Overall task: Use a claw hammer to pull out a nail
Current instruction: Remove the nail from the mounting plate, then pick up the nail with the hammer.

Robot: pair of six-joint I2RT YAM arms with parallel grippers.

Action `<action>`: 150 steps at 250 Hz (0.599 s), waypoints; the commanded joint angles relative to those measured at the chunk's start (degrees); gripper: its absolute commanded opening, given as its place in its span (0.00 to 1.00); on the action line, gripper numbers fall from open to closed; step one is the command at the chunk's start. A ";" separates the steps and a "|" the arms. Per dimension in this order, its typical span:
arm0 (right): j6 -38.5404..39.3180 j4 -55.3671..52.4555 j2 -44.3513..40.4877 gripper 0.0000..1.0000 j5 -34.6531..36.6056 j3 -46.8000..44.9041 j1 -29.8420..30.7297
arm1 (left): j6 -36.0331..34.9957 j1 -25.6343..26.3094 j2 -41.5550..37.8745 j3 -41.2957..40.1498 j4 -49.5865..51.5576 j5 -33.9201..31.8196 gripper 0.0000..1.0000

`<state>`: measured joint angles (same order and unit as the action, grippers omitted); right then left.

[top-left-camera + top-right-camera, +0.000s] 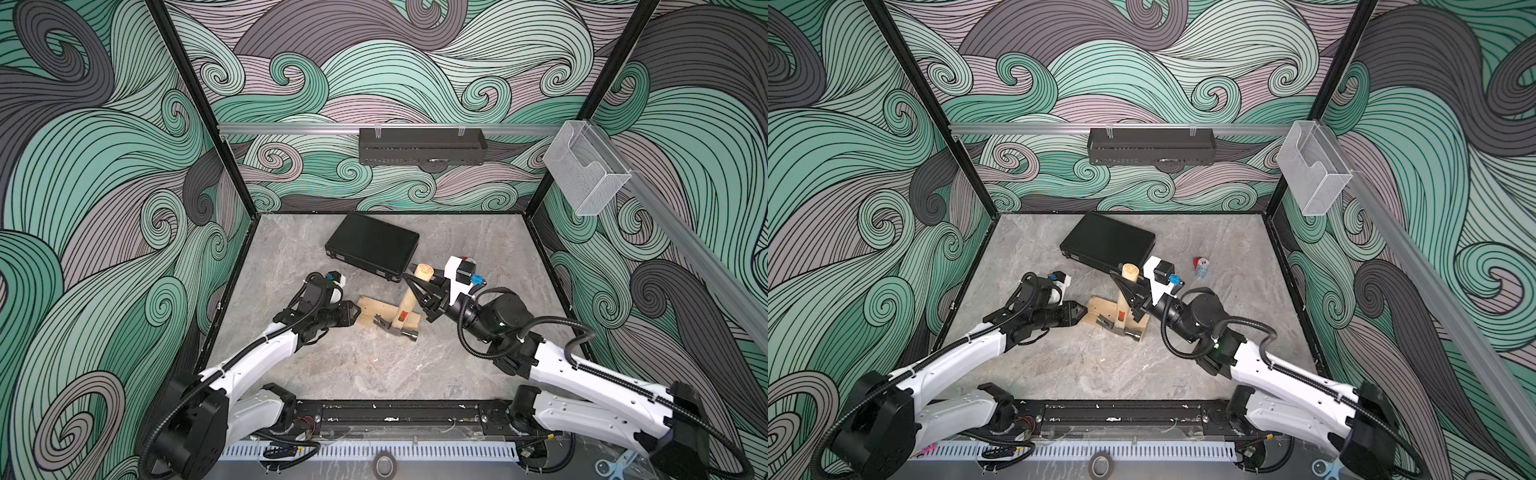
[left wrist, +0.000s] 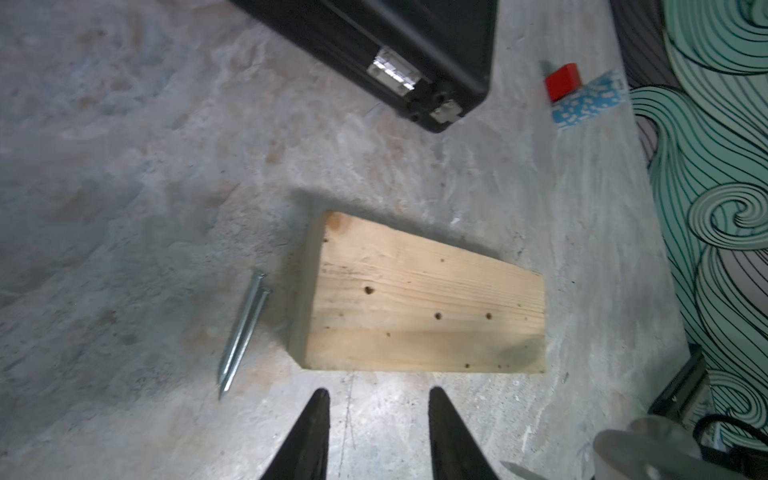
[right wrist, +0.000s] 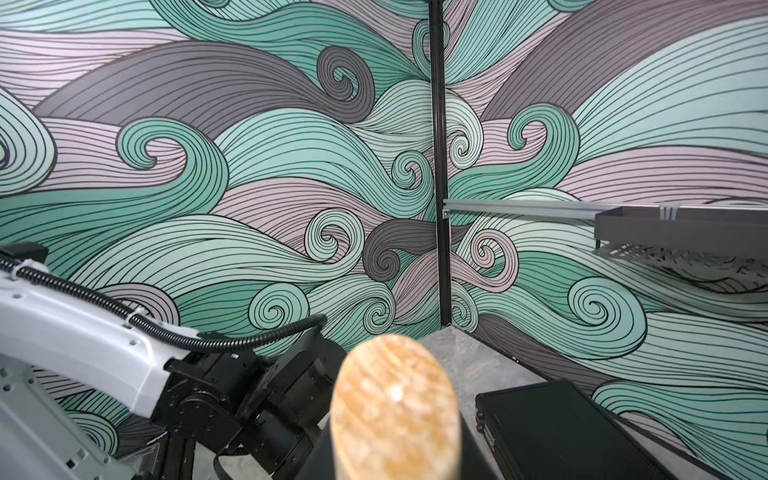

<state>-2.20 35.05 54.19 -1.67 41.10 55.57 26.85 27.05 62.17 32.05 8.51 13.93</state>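
Note:
In both top views the claw hammer (image 1: 404, 309) (image 1: 1122, 307) is held in the air with its grey head (image 1: 409, 332) above a pale wooden block (image 1: 374, 309) (image 1: 1100, 309). Its handle rises toward the back. My right gripper (image 1: 417, 297) (image 3: 395, 457) is shut on the handle just below the butt (image 3: 395, 407). My left gripper (image 1: 355, 311) (image 2: 378, 392) is at the block's left end, open, with bare table between its fingers. In the left wrist view the block (image 2: 428, 299) shows several small holes, and two loose nails (image 2: 243, 332) lie beside it. No nail stands in the block's top.
A shut black case (image 1: 374, 245) (image 2: 374, 41) lies behind the block. A small red-capped item (image 1: 1200, 266) sits right of it. A black shelf (image 1: 422, 145) hangs on the rear wall rail and a clear bin (image 1: 586, 170) on the right wall.

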 commanded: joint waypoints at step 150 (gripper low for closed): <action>-0.27 -14.00 -5.43 0.00 1.03 14.09 -2.30 | -31.68 19.42 -16.73 -13.05 -23.13 -3.12 0.29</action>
<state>-0.84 14.76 49.74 -0.40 49.76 53.84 4.23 43.88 46.72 19.66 -9.58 11.51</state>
